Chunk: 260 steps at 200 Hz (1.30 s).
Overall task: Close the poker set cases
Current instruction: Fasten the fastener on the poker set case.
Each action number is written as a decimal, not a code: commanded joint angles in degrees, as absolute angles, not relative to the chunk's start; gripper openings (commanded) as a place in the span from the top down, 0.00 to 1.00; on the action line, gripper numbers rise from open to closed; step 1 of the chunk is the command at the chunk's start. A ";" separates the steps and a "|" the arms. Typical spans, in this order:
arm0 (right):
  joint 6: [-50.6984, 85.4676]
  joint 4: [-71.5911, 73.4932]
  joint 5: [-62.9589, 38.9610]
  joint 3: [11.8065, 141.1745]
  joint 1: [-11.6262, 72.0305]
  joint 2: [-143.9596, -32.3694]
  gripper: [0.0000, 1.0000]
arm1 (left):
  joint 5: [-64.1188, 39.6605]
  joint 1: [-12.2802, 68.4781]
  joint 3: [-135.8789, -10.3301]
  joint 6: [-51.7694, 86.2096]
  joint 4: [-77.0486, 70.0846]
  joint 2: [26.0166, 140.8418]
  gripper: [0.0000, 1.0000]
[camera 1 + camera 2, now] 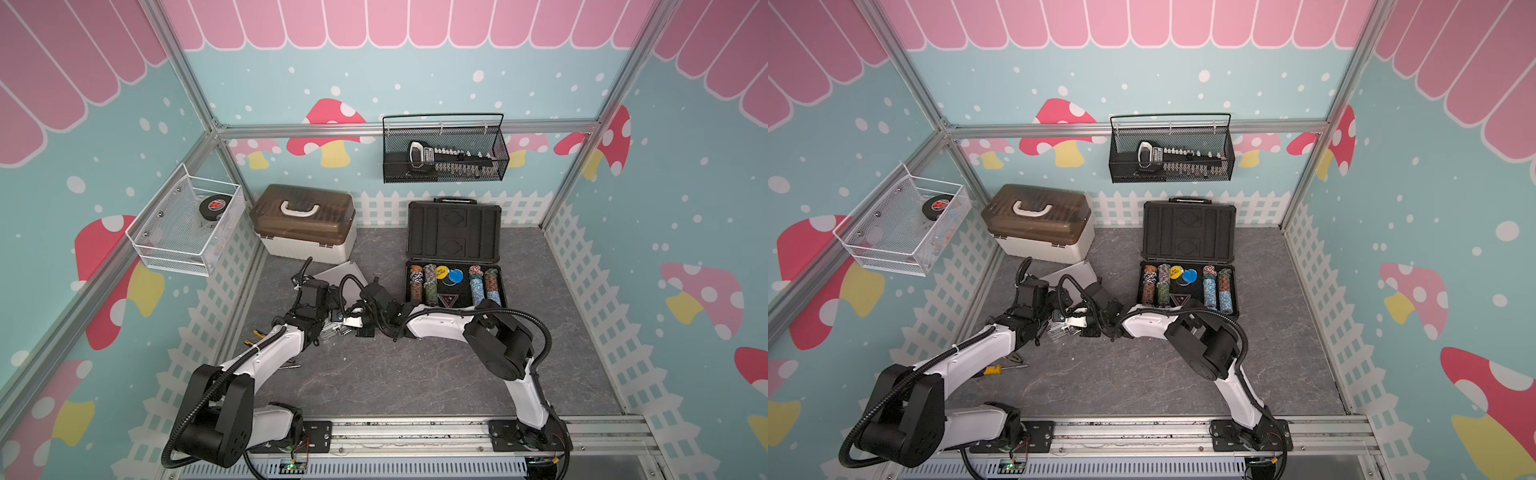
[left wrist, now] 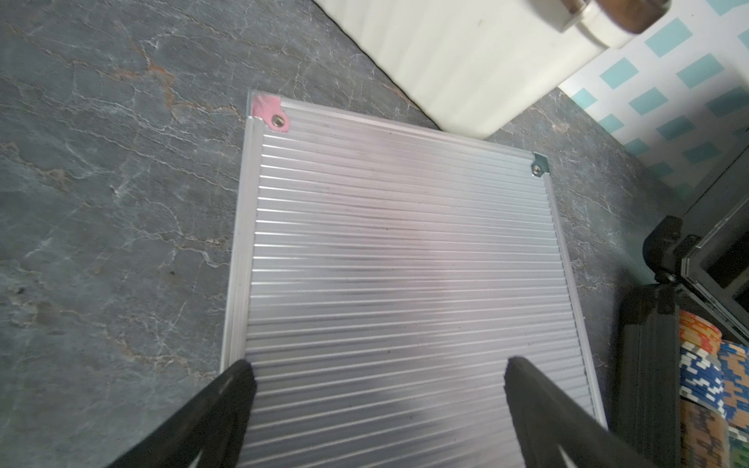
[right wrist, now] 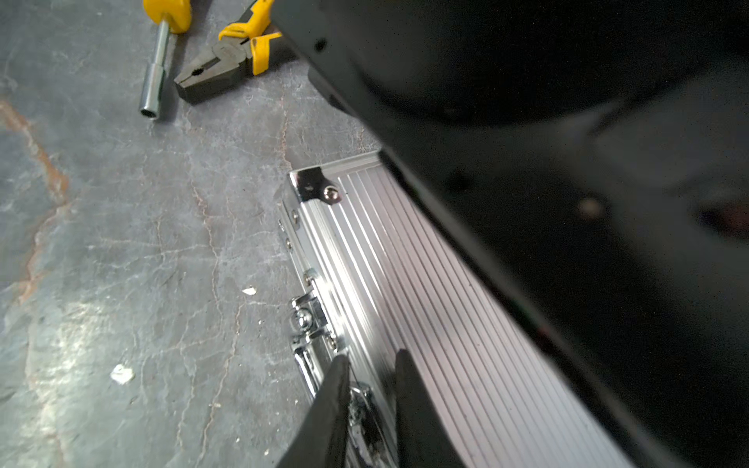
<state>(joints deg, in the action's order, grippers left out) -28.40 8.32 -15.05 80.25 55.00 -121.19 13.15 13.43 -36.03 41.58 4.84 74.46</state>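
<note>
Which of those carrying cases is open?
The larger dark case with black corners: its lid stands upright and chips show inside. The silver ribbed case and brown-lidded white box have lids down.

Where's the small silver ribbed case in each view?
Both top views: silver case, only a sliver showing, in front of the white box.
Left wrist: fills the centre, beneath the open left claw.
Right wrist: its front edge, with the right claw by a latch.
Landmark: the white box, also in the left wrist view; absent from the right wrist view.

Grey tabletop (image 1: 415,374), silver case (image 2: 405,263), dark case (image 1: 454,232), box (image 1: 305,224), pliers (image 3: 219,65)
</note>
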 commanded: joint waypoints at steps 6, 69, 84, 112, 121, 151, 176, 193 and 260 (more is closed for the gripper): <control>-26.67 1.37 -18.84 79.19 53.73 -121.39 0.67 | 11.98 12.66 -35.24 42.01 7.91 74.71 0.03; -28.17 -5.95 -19.10 81.77 51.88 -121.03 0.55 | 11.88 12.66 -34.98 42.10 7.65 74.46 0.03; -28.78 -7.41 -18.38 82.43 51.28 -121.62 0.55 | 11.70 12.65 -34.94 42.16 7.60 74.31 0.03; -29.22 -8.70 -18.13 83.49 50.15 -122.30 0.57 | 11.59 12.65 -34.85 42.18 7.58 74.31 0.03; -29.18 -8.75 -18.28 83.82 49.88 -122.47 0.57 | 11.54 12.68 -34.81 42.23 7.58 74.19 0.03; -29.87 -10.39 -18.02 85.82 49.65 -124.13 0.61 | 11.51 12.63 -34.72 42.31 7.47 74.09 0.03; -29.74 -10.63 -18.90 86.57 49.63 -124.60 0.61 | 11.48 12.66 -34.72 42.21 7.48 74.06 0.03; -29.22 -10.53 -19.50 86.91 49.65 -124.72 0.60 | 11.45 12.65 -34.69 42.23 7.49 74.04 0.03; -29.15 -10.46 -17.32 84.84 49.34 -123.24 0.57 | 11.38 12.66 -34.63 42.00 7.54 73.86 0.03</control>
